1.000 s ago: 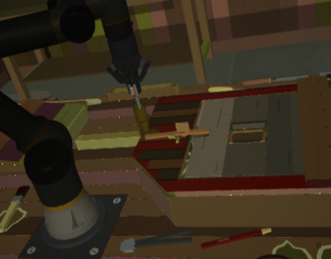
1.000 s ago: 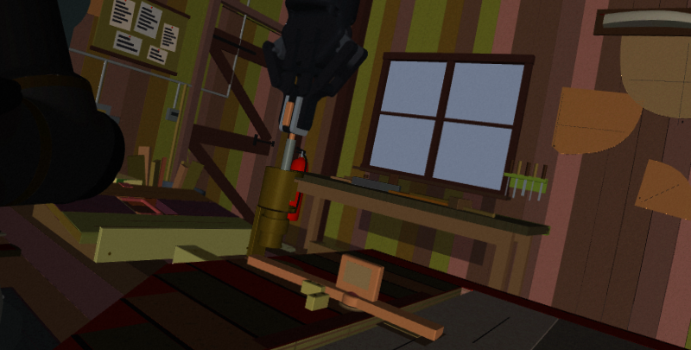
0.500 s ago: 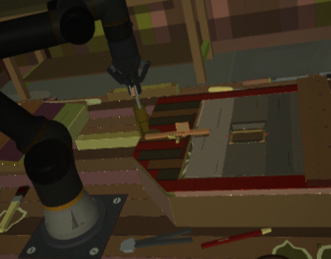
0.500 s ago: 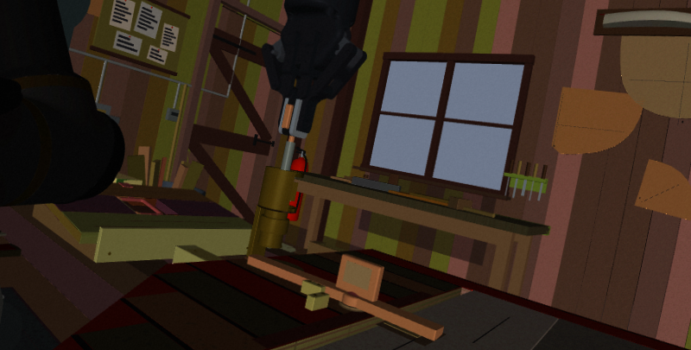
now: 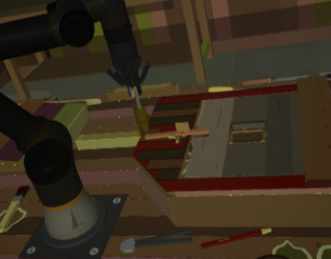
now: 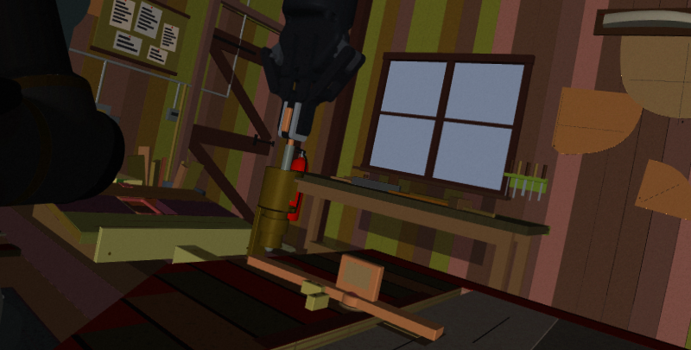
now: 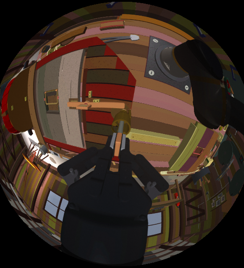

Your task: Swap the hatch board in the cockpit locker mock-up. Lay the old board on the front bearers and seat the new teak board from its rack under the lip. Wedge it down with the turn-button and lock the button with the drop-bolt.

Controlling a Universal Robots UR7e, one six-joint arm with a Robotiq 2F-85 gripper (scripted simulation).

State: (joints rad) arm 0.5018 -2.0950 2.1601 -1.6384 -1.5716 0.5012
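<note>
The drop-bolt (image 5: 138,105) (image 6: 288,147) (image 7: 119,127) stands upright in its brass barrel (image 5: 141,121) (image 6: 272,210) (image 7: 121,118) at the left end of the turn-button. I grip the bolt's orange knob from above with my closed gripper (image 5: 134,93) (image 6: 293,128) (image 7: 117,146). The orange turn-button (image 5: 176,134) (image 6: 345,295) (image 7: 95,104) lies flat across the locker's left edge, reaching over the grey board (image 5: 240,138) (image 7: 60,95) seated in the red-framed opening. The bolt's lower tip is hidden inside the barrel.
A pale yellow rack (image 5: 105,140) (image 6: 164,239) (image 7: 153,138) lies left of the locker. A plain brown board (image 5: 319,128) lies across the locker's right end. A pair of pliers and a red pencil (image 5: 233,238) lie on the front bench. My base (image 5: 69,224) is at the front left.
</note>
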